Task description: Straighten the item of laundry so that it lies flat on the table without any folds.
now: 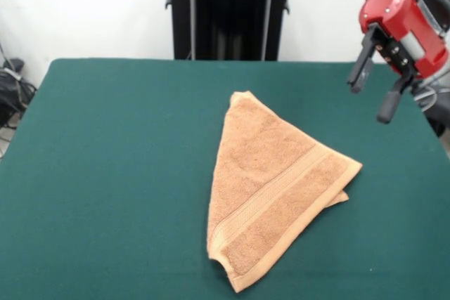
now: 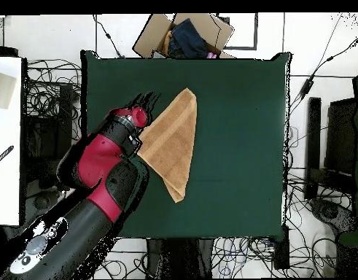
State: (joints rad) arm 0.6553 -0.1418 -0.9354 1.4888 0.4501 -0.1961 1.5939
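Claw [image 1: 376, 96] hangs wide & empty off towel [image 1: 271, 187]; we risk pinching both layers of fold, dragging it along counter [image 1: 105, 173] w/o opening it.

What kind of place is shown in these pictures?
Probably a robotics lab: a red and black robot arm stands over a large dark green felt-topped table bearing a folded orange-tan terry towel, with tangled black cables across the floor.

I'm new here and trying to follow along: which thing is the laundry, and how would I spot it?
Look at the big dark green table. Near its middle lies a light orange-tan terry towel, folded into a rough triangle, with a woven band across it. It is the only thing lying on the table; the red gripper hangs above, apart from it.
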